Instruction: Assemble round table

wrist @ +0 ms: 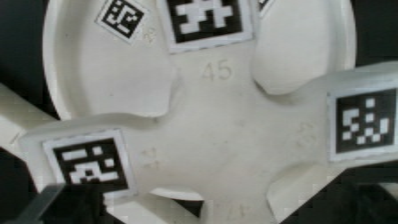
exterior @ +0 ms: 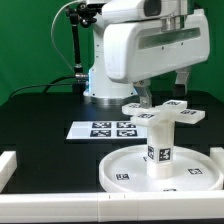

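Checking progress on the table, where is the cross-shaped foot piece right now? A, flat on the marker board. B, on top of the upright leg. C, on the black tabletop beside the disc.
B: the foot piece sits atop the leg, which stands on the disc.

disc [exterior: 120,172] x1 | leg [exterior: 159,138] x1 | X-foot [exterior: 163,112] x1 | marker board [exterior: 84,129] x1
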{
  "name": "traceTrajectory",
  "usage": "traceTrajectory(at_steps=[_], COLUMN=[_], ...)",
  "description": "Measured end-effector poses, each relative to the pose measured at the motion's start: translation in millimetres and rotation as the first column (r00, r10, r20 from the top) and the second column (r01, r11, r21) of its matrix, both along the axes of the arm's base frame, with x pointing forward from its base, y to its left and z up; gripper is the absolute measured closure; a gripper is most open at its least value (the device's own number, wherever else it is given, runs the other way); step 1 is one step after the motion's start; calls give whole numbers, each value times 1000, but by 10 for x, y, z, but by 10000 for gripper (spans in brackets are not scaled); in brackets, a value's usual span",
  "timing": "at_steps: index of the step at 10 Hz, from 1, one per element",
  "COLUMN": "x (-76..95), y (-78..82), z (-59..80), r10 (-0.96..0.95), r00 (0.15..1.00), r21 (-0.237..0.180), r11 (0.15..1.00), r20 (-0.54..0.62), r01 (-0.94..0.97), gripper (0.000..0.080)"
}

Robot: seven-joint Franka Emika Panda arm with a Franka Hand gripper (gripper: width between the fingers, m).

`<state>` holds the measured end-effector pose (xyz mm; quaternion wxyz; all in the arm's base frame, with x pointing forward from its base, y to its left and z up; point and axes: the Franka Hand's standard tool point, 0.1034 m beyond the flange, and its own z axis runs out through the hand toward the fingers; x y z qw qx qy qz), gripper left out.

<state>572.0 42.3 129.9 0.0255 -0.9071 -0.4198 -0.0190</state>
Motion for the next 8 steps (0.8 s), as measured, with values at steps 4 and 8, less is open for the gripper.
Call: traceTrajectory(at_steps=[4, 8], x=[3, -2], y=[-33, 24], z=[-3, -34], r10=[231, 553], r00=[973, 833], r21=[-14, -71], r11=[973, 831], r20=[12, -3], r01=[-231, -552], gripper=[151, 151])
